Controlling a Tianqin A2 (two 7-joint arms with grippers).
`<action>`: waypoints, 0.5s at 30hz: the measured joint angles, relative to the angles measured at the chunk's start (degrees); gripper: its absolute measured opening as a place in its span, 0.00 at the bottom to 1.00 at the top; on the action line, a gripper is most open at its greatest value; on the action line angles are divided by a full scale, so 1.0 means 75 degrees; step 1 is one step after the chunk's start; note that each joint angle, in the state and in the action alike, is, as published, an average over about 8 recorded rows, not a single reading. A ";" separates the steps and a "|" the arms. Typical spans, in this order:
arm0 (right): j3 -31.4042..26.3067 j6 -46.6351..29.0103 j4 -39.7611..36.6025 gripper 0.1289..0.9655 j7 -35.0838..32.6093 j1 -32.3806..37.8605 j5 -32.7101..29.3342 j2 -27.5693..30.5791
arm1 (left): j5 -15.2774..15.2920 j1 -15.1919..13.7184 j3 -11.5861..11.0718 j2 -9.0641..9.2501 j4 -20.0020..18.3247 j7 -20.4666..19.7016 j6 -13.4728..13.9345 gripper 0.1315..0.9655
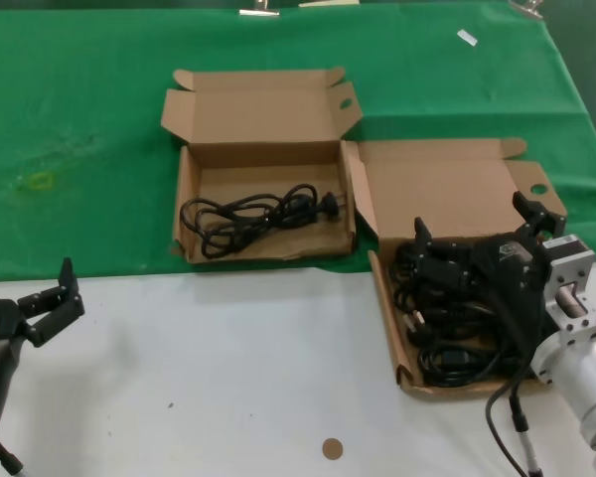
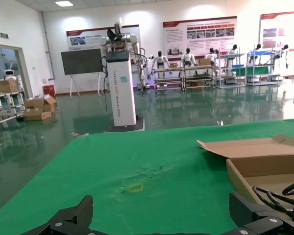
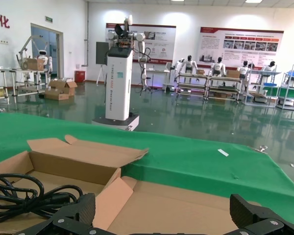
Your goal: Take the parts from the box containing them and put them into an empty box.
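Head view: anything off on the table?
Mostly tidy. A small brown disc lies loose on the white table, away from both boxes. Left box holds one cable; right box holds a tangled pile.

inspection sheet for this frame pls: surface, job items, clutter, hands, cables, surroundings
Surface: white table in front, green cloth behind.
Job's things: far box, lid open, holds one black cable. Near box, lid open, holds a pile of black cables.
Clutter: brown disc on the white table; white tag on the cloth.
Hands: left hand open, idle over the table's left edge; right hand open above the near box.
Cables: robot lead by the right arm.
Surroundings: hall with robots, shelving, wall posters.
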 joint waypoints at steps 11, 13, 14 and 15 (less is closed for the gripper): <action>0.0000 0.0000 0.0000 1.00 0.0000 0.0000 0.0000 0.0000 | 0.0000 0.0000 0.0000 0.0000 0.0000 0.0000 0.0000 1.00; 0.0000 0.0000 0.0000 1.00 0.0000 0.0000 0.0000 0.0000 | 0.0000 0.0000 0.0000 0.0000 0.0000 0.0000 0.0000 1.00; 0.0000 0.0000 0.0000 1.00 0.0000 0.0000 0.0000 0.0000 | 0.0000 0.0000 0.0000 0.0000 0.0000 0.0000 0.0000 1.00; 0.0000 0.0000 0.0000 1.00 0.0000 0.0000 0.0000 0.0000 | 0.0000 0.0000 0.0000 0.0000 0.0000 0.0000 0.0000 1.00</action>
